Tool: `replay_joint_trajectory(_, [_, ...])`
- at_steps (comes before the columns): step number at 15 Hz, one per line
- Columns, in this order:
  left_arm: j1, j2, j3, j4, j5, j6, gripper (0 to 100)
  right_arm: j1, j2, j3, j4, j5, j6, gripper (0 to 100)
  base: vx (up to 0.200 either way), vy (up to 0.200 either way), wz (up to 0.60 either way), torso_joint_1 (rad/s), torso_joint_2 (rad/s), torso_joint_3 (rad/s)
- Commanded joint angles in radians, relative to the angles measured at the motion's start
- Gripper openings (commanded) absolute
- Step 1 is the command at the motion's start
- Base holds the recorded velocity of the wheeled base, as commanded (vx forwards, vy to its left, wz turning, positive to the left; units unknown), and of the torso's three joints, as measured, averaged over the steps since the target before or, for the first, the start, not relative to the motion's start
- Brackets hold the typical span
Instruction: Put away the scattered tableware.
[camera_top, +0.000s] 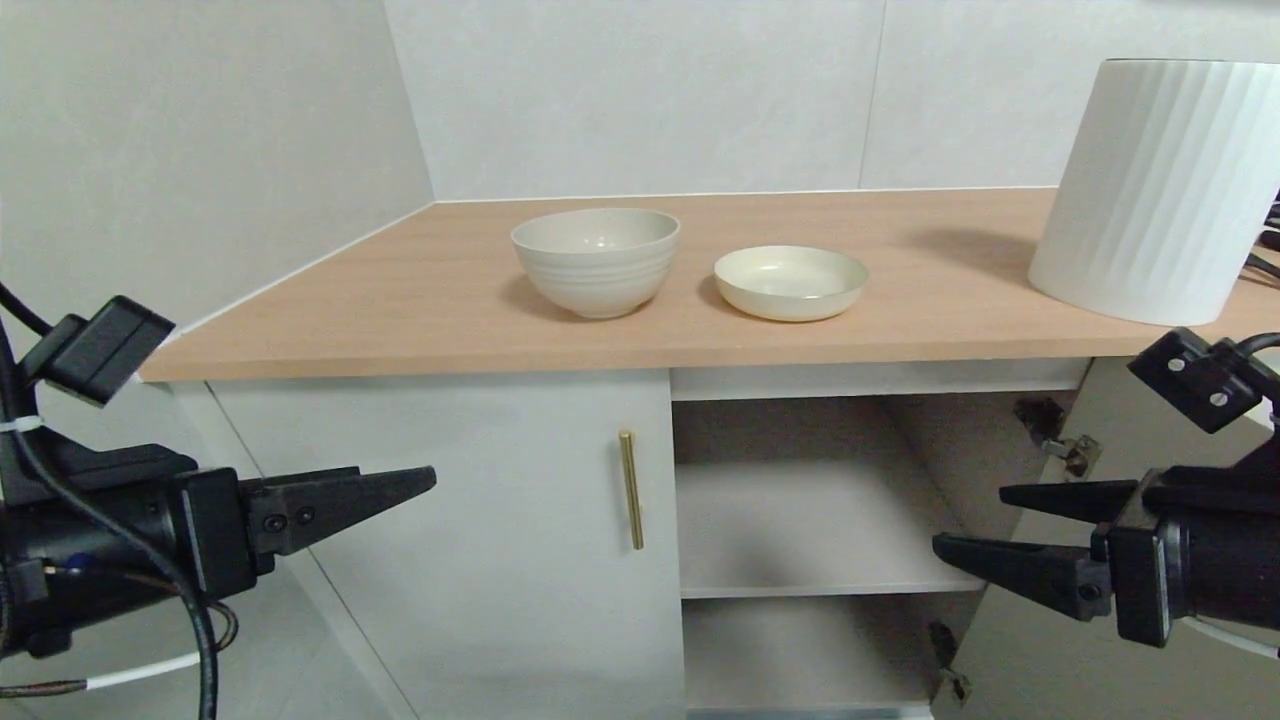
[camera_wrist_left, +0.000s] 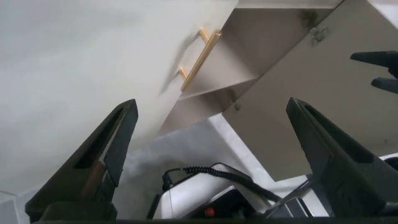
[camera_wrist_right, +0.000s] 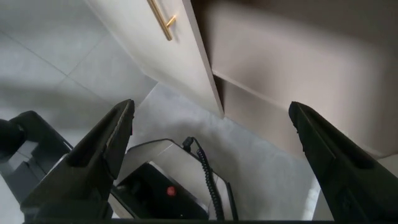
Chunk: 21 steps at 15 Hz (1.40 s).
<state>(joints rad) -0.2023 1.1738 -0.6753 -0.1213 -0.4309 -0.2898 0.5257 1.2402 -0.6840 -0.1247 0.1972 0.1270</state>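
A deep off-white bowl (camera_top: 596, 260) and a shallow cream dish (camera_top: 790, 282) stand side by side on the wooden countertop (camera_top: 400, 300). Below it the cabinet's right half stands open, showing a pale shelf (camera_top: 810, 530) with nothing on it. My left gripper (camera_top: 425, 482) hangs low in front of the closed left door, open and holding nothing; its fingers (camera_wrist_left: 99, 162) are spread wide. My right gripper (camera_top: 970, 520) is level with the open compartment at its right side, also open and holding nothing, its fingers (camera_wrist_right: 93, 155) far apart.
A tall white ribbed shade (camera_top: 1160, 190) stands on the counter's right end. The closed door carries a gold bar handle (camera_top: 630, 490). The opened door (camera_top: 1040, 650) swings out at the right, close to my right gripper. Walls close the counter at back and left.
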Motion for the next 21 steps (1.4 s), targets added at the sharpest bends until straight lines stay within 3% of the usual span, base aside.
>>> replay_joint_trajectory(1, [0.0,0.004,0.0,0.0,0.0,0.0,100,0.0,0.001,0.001,-0.001,-0.001,0.0,100,0.0,0.0,0.0,0.1,-0.26,-0.295])
replay_joint_trajectory(17, [0.001,0.032,-0.001,-0.003,0.001,0.0,100,-0.004,0.033,0.003,-0.001,-0.002,-0.001,100,0.0,0.0,0.0,0.193,-0.5,-0.287])
replay_joint_trajectory(21, [0.0,0.058,-0.006,-0.009,0.0,-0.008,100,-0.006,0.105,0.034,-0.142,-0.048,-0.001,100,0.0,0.0,0.0,0.17,-0.38,-0.205])
